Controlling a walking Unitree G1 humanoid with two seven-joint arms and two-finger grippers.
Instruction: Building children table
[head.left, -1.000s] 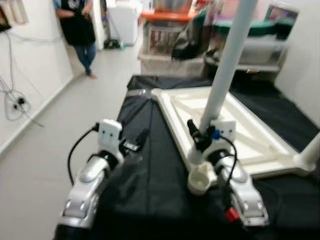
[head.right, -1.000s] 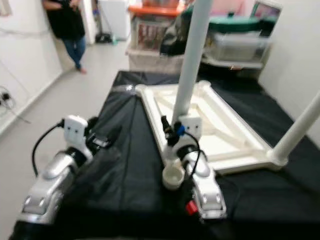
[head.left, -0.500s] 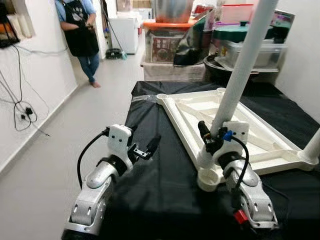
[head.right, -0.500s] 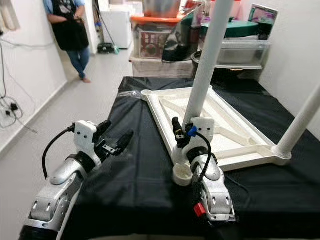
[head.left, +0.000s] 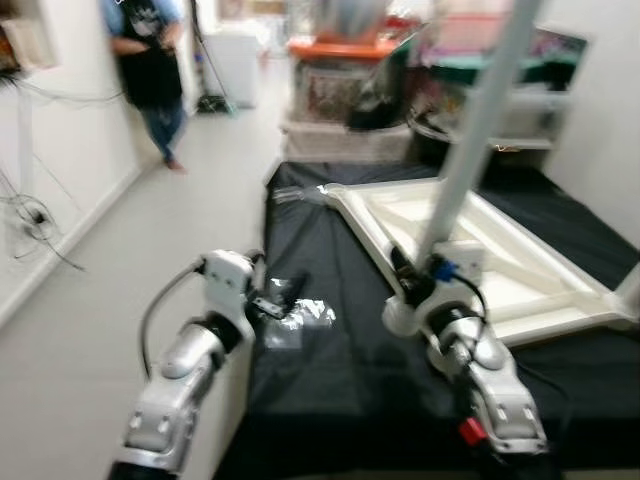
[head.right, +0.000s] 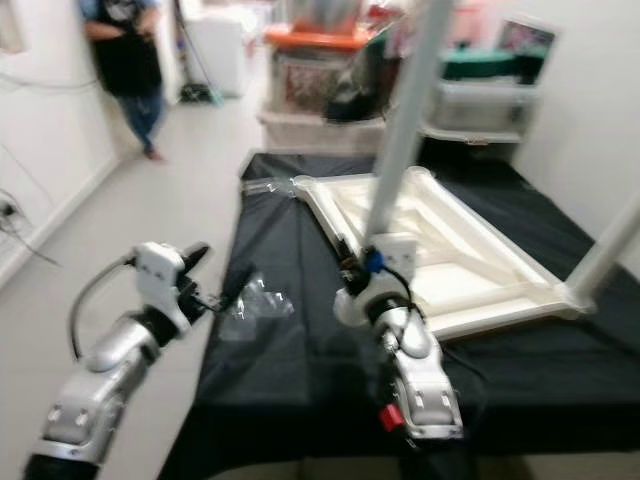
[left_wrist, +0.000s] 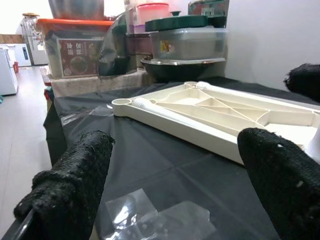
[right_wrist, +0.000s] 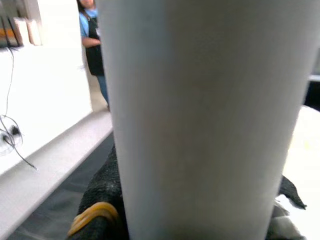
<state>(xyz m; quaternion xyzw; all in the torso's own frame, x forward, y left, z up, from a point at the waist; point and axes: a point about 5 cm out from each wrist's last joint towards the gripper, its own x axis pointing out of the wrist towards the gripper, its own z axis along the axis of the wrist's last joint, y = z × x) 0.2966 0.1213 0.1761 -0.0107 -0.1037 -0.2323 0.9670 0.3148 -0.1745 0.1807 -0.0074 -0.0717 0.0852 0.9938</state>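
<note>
In the head camera views, both blurred, the right gripper was clamped around the foot of a long white tubular table leg, which rose steeply up and away from it. The leg's lower end sat at the near-left corner of the cream plastic children's tabletop, which lay upside down with its ribbed underside up on a work surface draped in black cloth. A second white leg stood at the tabletop's near-right corner. The left gripper hovered at the cloth's left edge with its fingers apart, holding nothing, just beside a crumpled clear plastic wrapper lying on the cloth. Open grey floor ran along the left of the work surface to a white wall, where a person in a dark apron stood well back. Stacked storage bins crowded the far end.

In the left wrist view, the two black fingers stood wide apart, framing the cloth, the clear wrapper close below and the upturned tabletop farther off.

In the right wrist view, the white leg ran up between the black fingers, which pressed on it.
</note>
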